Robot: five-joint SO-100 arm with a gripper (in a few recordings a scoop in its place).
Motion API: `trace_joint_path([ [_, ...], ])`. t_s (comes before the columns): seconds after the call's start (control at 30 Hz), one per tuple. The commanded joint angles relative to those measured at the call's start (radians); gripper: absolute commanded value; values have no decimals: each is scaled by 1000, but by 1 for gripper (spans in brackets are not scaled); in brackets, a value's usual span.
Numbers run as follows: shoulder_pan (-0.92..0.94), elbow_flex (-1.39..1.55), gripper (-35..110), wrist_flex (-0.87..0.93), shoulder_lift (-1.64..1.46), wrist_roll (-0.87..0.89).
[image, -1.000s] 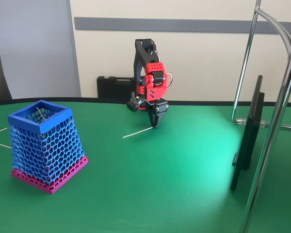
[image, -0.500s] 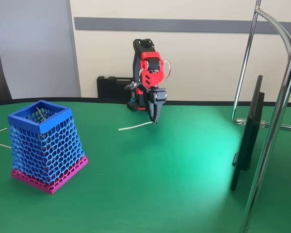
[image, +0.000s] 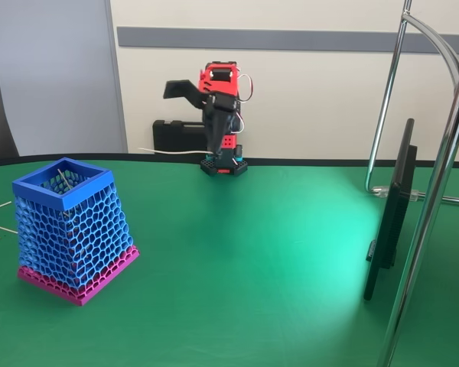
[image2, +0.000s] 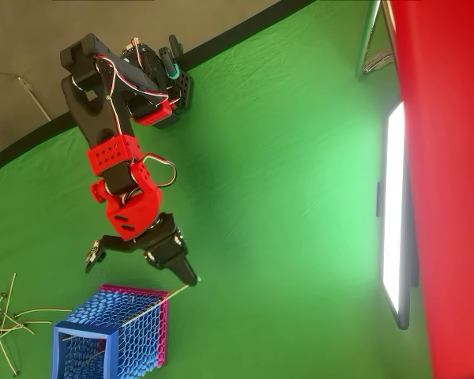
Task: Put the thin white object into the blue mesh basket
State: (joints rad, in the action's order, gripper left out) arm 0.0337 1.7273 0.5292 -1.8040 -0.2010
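From the fixed view I see the red-and-black arm raised above the green cloth bench, its fingers [image: 208, 150] closed on one end of the thin white object [image: 172, 151], a slim whitish stick pointing out toward nine o'clock, well clear of the cloth. The blue mesh basket [image: 63, 186], tall honeycomb plastic with a solid square rim and magenta base band, stands at about eight o'clock from the arm, well apart.

In the overhead view the fingers [image2: 191, 279] pinch the stick [image2: 146, 309] at its upper end, and its free length runs toward seven o'clock across the basket's [image2: 83, 329] mesh side. More loose sticks [image2: 4, 316] lie at the basket's nine o'clock.

I judge the carry is under way. I should bring the free tip over the rim's opening, tilt it downward, and only then let go.
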Motion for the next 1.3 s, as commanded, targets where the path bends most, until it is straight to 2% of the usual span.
trace_joint_path([
  [0.0,48,-114,0,-57,41,114],
  [0.2,127,-373,0,-8,221,288],
  [0.5,204,-790,0,172,489,419],
  [0.7,250,-908,0,212,575,482],
  [0.93,322,-956,2,235,634,652],
  [1.27,367,-913,29,267,624,831],
])
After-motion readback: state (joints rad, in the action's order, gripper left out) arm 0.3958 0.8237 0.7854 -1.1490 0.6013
